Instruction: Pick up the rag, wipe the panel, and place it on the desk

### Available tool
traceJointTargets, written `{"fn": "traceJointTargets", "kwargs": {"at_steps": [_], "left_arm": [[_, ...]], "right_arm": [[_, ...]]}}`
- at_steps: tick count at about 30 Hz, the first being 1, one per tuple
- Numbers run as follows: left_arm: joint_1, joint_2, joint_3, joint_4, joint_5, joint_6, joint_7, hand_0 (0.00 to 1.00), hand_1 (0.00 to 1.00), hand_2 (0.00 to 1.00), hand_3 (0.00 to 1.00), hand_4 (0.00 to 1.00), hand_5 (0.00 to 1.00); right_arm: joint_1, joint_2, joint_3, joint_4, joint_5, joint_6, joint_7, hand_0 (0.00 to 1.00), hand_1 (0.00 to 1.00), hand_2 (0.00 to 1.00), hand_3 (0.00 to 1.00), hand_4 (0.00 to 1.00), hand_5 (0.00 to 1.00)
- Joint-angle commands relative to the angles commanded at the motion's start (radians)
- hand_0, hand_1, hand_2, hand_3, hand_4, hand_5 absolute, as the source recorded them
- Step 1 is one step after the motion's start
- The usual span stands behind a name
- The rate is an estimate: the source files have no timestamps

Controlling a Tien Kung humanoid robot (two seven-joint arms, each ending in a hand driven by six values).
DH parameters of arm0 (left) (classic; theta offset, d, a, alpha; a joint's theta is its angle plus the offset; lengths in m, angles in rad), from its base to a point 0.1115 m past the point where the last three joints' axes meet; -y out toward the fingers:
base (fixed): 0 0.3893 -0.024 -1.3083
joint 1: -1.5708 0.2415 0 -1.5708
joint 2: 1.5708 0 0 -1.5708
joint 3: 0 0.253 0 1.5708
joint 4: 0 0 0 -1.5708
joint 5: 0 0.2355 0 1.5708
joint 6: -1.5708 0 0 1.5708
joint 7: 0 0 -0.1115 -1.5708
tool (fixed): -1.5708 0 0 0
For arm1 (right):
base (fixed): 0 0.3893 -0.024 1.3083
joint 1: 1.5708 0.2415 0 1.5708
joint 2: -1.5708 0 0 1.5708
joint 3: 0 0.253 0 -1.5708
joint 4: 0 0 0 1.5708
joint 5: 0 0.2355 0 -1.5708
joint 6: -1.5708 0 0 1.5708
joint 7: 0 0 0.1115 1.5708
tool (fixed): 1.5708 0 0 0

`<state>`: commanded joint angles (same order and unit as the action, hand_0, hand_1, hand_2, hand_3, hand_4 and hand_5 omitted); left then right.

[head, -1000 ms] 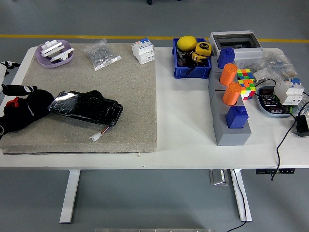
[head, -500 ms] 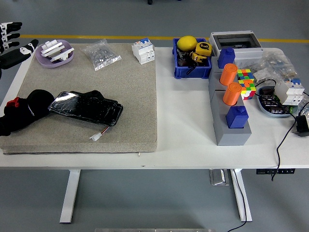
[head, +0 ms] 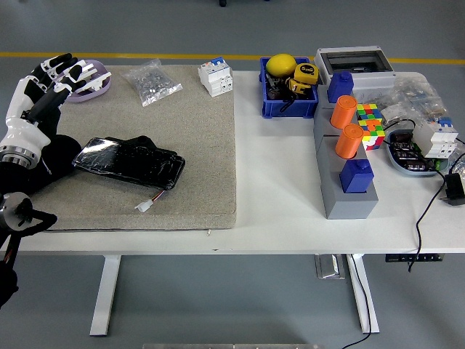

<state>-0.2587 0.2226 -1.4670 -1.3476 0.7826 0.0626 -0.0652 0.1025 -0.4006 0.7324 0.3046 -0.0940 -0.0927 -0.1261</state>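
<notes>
Left hand (head: 45, 91): mine, raised at the far left over the grey mat (head: 196, 167), fingers (head: 62, 64) spread and relaxed, holding nothing.

Rag (head: 54, 156): black, bunched on the left part of the mat, just near of my open hand and partly hidden by my wrist; my fingers are apart from it, pointing to the far side.

Panel (head: 131, 161): dark, glossy, flat on the mat, its left end touching or overlapping the rag; a small white plug (head: 145, 204) lies at its near right corner.

Purple dish (head: 94, 80): far left of the mat, just behind my fingertips.

Bag of small parts (head: 151, 81): far edge of the mat.

Blue bin (head: 288, 96): on the white table (head: 276, 203), right of the mat.

Right hand: out of view.
</notes>
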Motion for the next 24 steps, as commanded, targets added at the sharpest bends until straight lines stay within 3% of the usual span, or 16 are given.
{"fn": "traceJointTargets", "kwargs": {"at_steps": [1, 11, 24], "left_arm": [[0.005, -0.004, 0.005, 0.001, -0.016, -0.006, -0.01, 0.624, 0.695, 0.615, 0.587, 0.809, 0.163], [0.018, -0.015, 0.035, 0.014, -0.054, -0.019, -0.044, 0.617, 0.69, 0.61, 0.59, 0.806, 0.156], [0.011, -0.007, 0.028, 0.012, -0.057, -0.022, -0.05, 0.618, 0.687, 0.612, 0.592, 0.806, 0.152]], "right_arm": [[0.0, 0.001, -0.002, 0.0, 0.002, 0.0, 0.001, 0.751, 0.62, 0.618, 0.559, 0.909, 0.423], [0.002, 0.008, -0.013, 0.0, 0.006, 0.002, 0.0, 0.751, 0.621, 0.619, 0.558, 0.91, 0.423], [0.004, 0.009, -0.018, 0.001, 0.009, 0.005, 0.0, 0.751, 0.621, 0.62, 0.558, 0.91, 0.424]]}}
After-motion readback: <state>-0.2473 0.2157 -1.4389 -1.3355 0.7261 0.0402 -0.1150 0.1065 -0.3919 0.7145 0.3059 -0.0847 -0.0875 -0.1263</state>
